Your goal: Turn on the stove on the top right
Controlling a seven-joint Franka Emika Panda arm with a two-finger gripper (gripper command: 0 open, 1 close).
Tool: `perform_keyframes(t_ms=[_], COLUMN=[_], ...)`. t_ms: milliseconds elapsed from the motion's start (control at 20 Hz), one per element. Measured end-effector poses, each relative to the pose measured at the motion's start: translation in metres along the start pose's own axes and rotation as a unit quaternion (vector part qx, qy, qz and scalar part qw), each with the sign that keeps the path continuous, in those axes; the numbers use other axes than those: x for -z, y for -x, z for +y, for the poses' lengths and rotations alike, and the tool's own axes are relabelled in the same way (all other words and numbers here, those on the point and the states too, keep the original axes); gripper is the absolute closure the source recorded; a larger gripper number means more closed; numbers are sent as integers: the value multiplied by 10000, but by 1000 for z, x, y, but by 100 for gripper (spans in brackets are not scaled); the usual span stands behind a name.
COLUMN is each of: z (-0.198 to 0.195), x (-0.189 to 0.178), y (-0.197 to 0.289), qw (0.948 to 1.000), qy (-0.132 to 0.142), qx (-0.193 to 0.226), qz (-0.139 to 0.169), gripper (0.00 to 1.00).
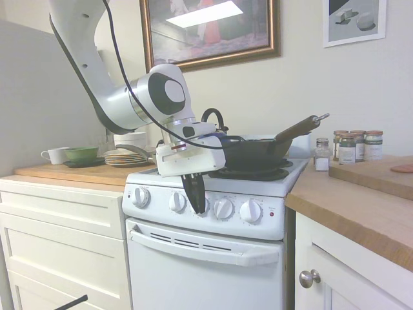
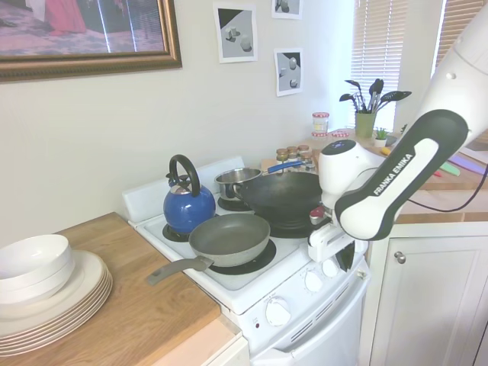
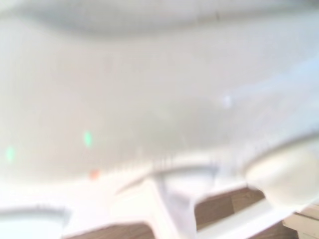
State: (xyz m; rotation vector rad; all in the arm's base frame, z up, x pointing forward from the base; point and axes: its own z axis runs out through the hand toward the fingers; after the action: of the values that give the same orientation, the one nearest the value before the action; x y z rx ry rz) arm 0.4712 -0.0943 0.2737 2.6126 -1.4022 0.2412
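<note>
The gripper (image 1: 195, 194) – fingers pinched together, holding nothing – hangs over the stove's (image 1: 213, 258) middle knob (image 1: 201, 205), 2 more knobs at 3 o'clock.

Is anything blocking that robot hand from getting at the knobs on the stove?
Nothing visible does. The hand hangs right in front of the stove's knob row, fingers covering the middle knob, with no object between them.

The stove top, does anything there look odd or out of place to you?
Nothing is spilled or broken. The stove is just crowded: a kettle, a frying pan, a wok and a small pot cover all the burners. The frying pan's handle juts out over the counter.
</note>
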Motion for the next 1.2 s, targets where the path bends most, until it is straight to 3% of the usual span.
perform_keyframes(t_ms=[50, 100, 400, 1200], z=[4, 8, 23, 30], x=[4, 8, 34, 44], y=[3, 7, 16, 13], qw=[10000, 9998, 9984, 9975], qy=[-75, -163, -488, -559], qx=[-1, -3, 94, 202], qz=[-32, -102, -273, -387], gripper=[100, 0, 0, 0])
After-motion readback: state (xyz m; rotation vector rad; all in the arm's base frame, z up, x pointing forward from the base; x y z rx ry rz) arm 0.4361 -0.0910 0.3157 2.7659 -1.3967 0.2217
